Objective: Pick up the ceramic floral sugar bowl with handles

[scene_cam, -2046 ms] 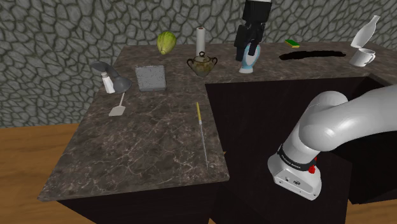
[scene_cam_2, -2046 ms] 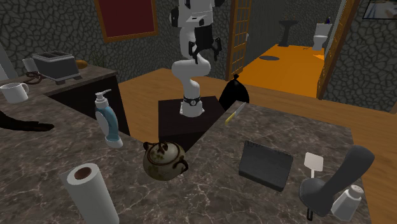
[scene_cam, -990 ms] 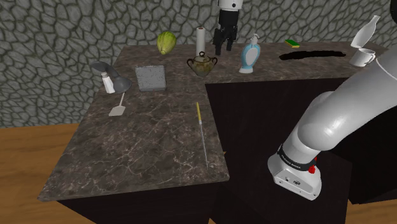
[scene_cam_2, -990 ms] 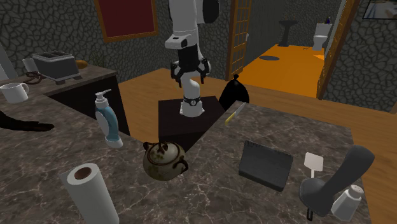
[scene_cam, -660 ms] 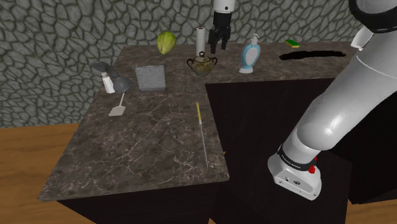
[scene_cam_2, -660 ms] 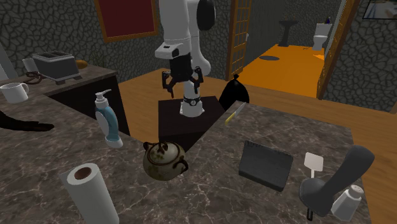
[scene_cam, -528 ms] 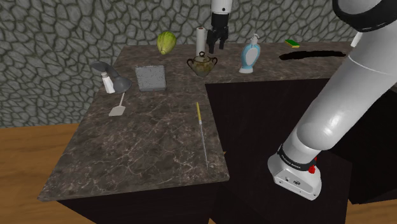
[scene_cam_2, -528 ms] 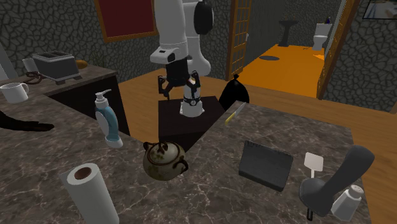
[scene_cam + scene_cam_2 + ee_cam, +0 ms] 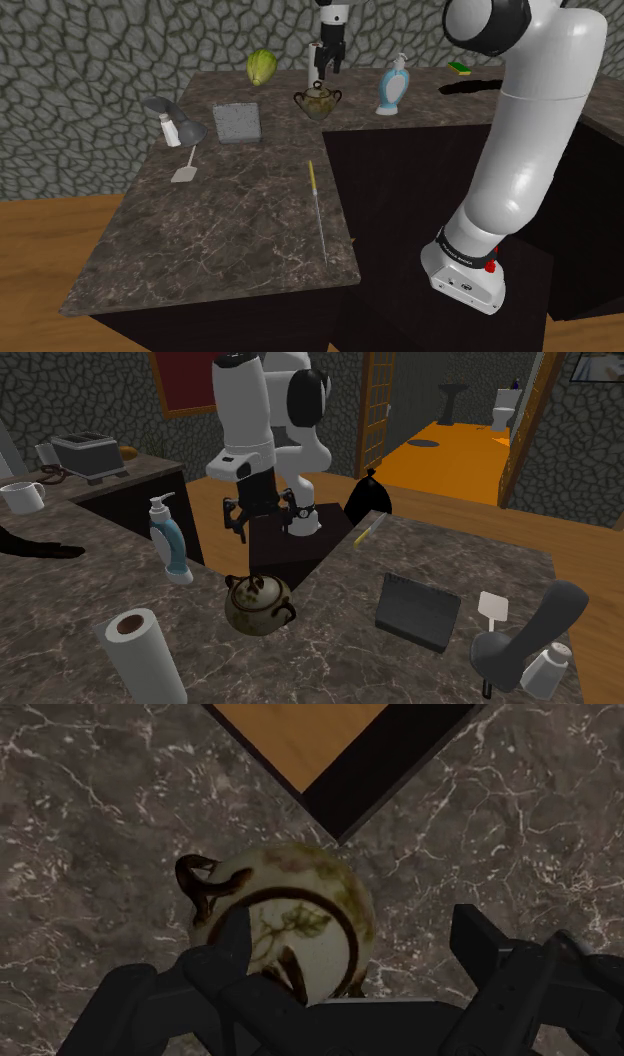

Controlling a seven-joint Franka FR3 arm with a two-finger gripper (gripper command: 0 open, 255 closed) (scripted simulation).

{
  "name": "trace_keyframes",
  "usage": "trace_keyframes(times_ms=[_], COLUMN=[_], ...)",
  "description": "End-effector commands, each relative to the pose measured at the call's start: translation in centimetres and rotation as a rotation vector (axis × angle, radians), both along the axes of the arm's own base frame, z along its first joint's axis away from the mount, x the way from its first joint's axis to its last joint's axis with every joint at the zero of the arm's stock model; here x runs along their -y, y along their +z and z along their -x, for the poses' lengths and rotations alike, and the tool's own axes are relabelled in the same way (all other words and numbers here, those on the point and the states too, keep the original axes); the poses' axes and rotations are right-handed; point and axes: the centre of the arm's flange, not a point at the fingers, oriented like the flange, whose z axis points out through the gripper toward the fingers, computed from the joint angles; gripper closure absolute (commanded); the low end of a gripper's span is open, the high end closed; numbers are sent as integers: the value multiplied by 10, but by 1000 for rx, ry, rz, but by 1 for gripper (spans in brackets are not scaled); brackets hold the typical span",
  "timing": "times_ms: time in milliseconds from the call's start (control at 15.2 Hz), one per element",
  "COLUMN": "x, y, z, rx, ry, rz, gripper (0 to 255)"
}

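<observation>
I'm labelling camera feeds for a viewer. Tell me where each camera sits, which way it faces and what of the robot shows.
Shoulder view: beside the stand, looking down over the counter toward the stone wall; stand, arm and hand show.
Second exterior view: across the counter, facing the arm and hand, sugar bowl in front.
Wrist view: on the hand, looking down at the bowl; two open fingers show.
Shared: both exterior views show bowl and soap dispenser.
</observation>
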Motion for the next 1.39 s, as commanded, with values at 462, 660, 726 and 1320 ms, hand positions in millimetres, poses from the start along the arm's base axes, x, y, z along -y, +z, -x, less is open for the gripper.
trace_keyframes(times_ms=[462, 660, 726, 1320], x=[29, 29, 29, 30], y=[-41, -57, -60, -60], z=[-55, -55, -55, -55], rx=[3, 3, 3, 3], ry=[12, 12, 12, 12], rz=[11, 11, 11, 11], gripper=[0, 0, 0, 255])
